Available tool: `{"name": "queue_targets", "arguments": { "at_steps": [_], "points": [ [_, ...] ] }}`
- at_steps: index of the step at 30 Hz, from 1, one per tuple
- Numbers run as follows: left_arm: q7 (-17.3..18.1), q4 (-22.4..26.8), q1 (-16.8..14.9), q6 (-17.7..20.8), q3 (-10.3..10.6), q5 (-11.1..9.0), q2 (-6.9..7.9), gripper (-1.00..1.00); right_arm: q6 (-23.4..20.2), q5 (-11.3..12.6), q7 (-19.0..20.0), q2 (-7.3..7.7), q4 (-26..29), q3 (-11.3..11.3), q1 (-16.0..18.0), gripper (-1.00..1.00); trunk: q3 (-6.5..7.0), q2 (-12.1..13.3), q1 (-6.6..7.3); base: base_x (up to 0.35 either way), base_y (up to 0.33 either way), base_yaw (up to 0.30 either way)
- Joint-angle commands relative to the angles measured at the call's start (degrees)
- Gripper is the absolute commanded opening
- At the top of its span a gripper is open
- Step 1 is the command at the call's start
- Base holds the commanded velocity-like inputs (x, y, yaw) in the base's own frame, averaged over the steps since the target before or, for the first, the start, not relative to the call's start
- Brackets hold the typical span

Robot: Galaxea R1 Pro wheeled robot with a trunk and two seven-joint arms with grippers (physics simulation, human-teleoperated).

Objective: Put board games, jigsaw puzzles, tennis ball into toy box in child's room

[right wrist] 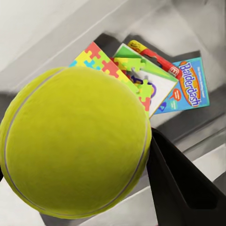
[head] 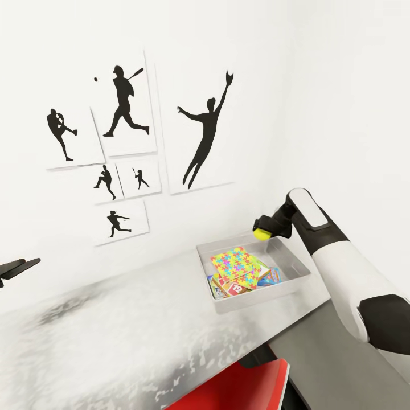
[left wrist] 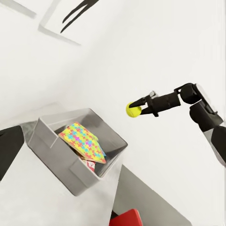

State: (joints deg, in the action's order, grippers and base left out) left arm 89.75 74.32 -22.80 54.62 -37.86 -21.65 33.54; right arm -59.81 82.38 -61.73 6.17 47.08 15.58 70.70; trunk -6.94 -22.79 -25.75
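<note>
My right gripper [head: 263, 230] is shut on the yellow-green tennis ball [head: 262, 233] and holds it just above the far rim of the grey toy box [head: 296, 265], which stands at the right end of the pale table [head: 114, 336]. Inside the toy box, a bright jigsaw puzzle [head: 236, 266] lies on top of colourful board games [head: 272, 277]. The left wrist view shows the ball [left wrist: 133, 110] in the air beyond the box [left wrist: 70, 165], clear of the puzzle [left wrist: 84, 141]. Up close, the ball [right wrist: 75, 141] hides part of the puzzle. My left gripper [head: 20, 266] hovers at the far left with its fingers parted.
Black baseball silhouette pictures [head: 125, 102] hang on the white wall behind the table. A red seat [head: 239, 390] sits below the table's front edge, beside my right arm [head: 341, 273].
</note>
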Motion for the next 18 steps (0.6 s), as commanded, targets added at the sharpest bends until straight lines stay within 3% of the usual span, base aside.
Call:
{"name": "queue_targets", "arguments": {
  "at_steps": [1,4,8,11,16,18],
  "points": [
    [0.25,1.02,-0.05,0.77,0.05,0.05,-0.87,1.00,-0.19,0.69,-0.68,0.11,0.04,0.20,0.07,-1.00,-0.13,-0.13,-0.04,0.000,0.000,0.000],
    [0.25,3.22,-0.05,1.23,0.84,-0.07,-3.04,1.00,-0.19,0.68,-0.68,0.14,0.03,0.20,0.00,-1.00,-0.13,-0.13,-0.04,0.000,0.000,0.000],
    [0.25,4.73,-0.65,3.92,6.09,-0.13,-4.57,1.00,-0.19,0.68,-0.68,0.36,0.24,0.16,-0.03,-1.00,-0.13,-0.13,-0.04,0.000,0.000,0.000],
    [0.25,5.46,-0.95,4.74,8.41,-0.14,-5.44,1.00,-0.19,0.62,-0.68,0.59,0.34,0.20,-0.03,-1.00,-0.15,-0.13,-0.04,0.000,0.000,0.000],
    [0.25,5.72,-1.09,4.70,12.26,0.53,-10.11,1.00,-0.19,0.59,-0.68,1.56,0.39,0.25,-0.17,-1.00,-0.23,-0.13,-0.04,0.000,0.000,0.000],
    [0.25,5.49,-1.10,4.60,12.78,0.67,-10.98,1.00,-0.19,0.59,-0.68,1.69,0.33,0.29,-0.39,-1.00,-0.27,-0.13,-0.04,0.000,0.000,0.000]
  ]
}}
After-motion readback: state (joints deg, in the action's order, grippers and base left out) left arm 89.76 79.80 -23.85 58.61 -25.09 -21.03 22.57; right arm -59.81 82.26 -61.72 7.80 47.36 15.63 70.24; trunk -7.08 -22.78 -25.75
